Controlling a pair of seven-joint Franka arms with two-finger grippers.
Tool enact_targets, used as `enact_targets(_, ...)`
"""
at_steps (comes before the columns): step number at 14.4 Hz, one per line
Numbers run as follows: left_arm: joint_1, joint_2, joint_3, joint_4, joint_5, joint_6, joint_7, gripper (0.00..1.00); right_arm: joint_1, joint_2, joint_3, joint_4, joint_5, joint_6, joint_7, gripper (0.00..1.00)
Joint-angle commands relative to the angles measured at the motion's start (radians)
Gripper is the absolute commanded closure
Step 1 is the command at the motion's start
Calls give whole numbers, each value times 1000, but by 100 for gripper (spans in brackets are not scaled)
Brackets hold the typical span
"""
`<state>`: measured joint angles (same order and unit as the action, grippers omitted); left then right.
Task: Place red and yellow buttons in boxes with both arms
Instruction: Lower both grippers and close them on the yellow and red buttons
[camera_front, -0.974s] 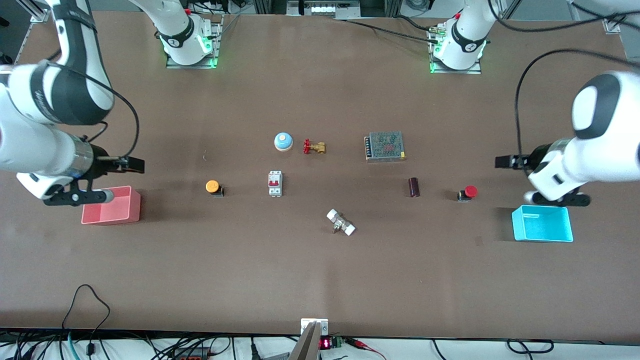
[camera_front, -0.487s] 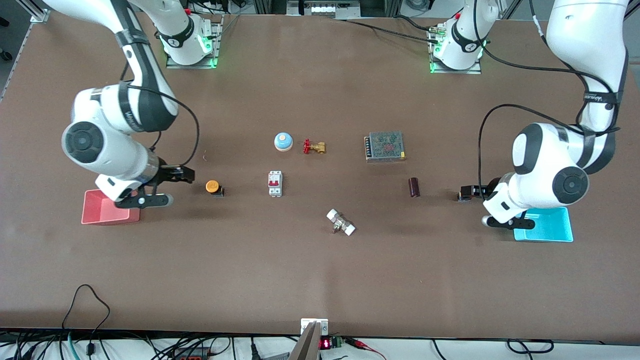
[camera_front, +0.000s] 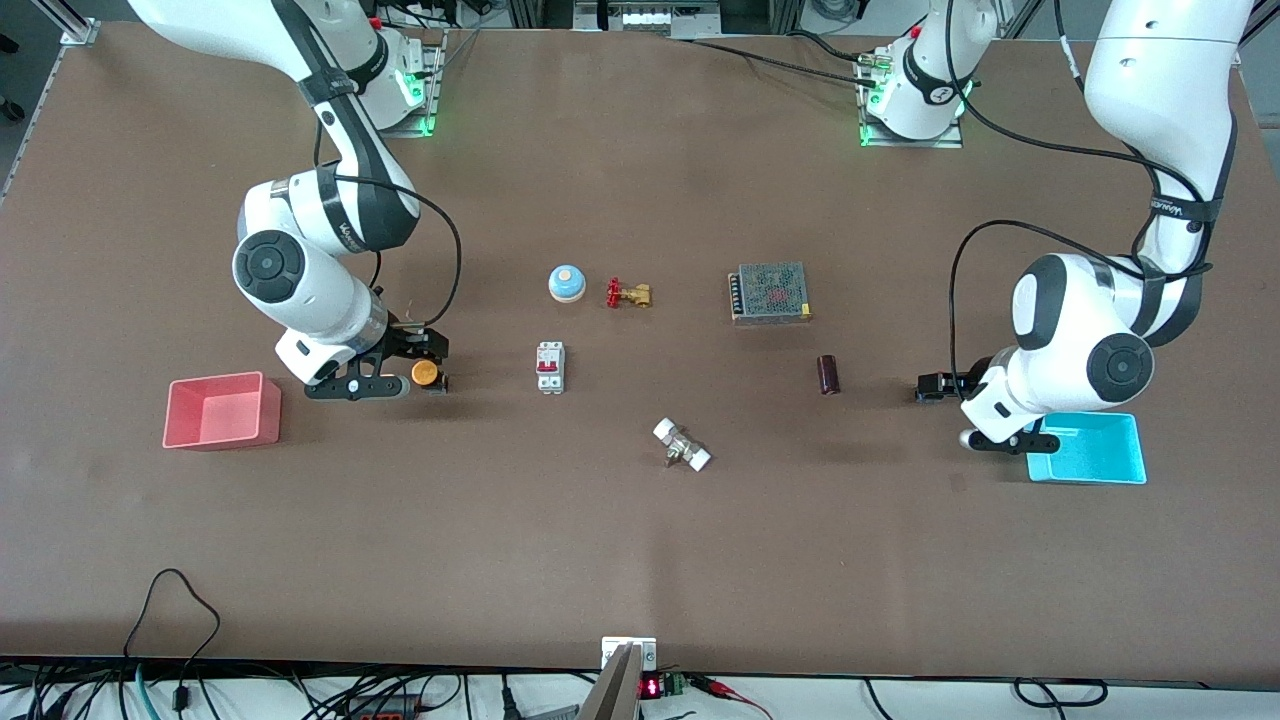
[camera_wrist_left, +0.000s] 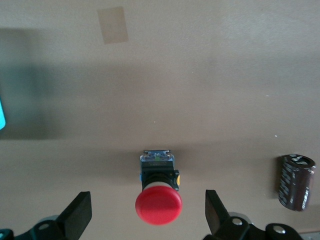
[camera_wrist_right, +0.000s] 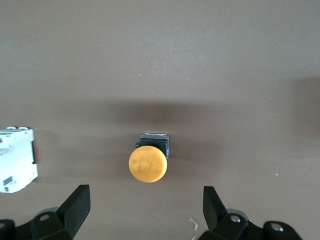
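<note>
Two round-capped buttons, each under a wide-open gripper.

The yellow button (camera_wrist_right: 148, 162) lies near the pink box (camera_front: 221, 411), below the right gripper (camera_wrist_right: 142, 206). The left gripper (camera_wrist_left: 148, 212) hides the red button (camera_wrist_left: 158, 205) from the front; cyan box (camera_front: 1090, 455) beside.

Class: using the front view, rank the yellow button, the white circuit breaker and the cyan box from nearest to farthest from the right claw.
1. Yellow button, at the right claw.
2. White circuit breaker, mid-table.
3. Cyan box, at the left arm's end.
</note>
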<state>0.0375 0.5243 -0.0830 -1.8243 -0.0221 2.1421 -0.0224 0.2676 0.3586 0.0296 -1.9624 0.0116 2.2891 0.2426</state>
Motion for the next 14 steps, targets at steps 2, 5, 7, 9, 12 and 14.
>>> enact_targets(2,7,8,-3,-35,-50,42,15,0,-2,52,3,-10,-38,76,21,0)
enact_targets(5,7,10,-3,-50,-51,48,15,0,1,94,3,-10,-38,137,21,0)
enact_targets(7,7,13,-3,-52,-51,50,15,0,-1,108,3,-9,-38,147,21,0)
enact_targets(9,5,13,-3,-63,-50,50,18,0,-1,117,3,-9,-38,153,21,0)
enact_targets(12,5,20,-3,-61,-50,59,19,0,2,132,4,-9,-41,161,20,0)
enact_targets(14,5,31,-3,-63,-50,78,19,0,2,134,13,-9,-42,158,15,0)
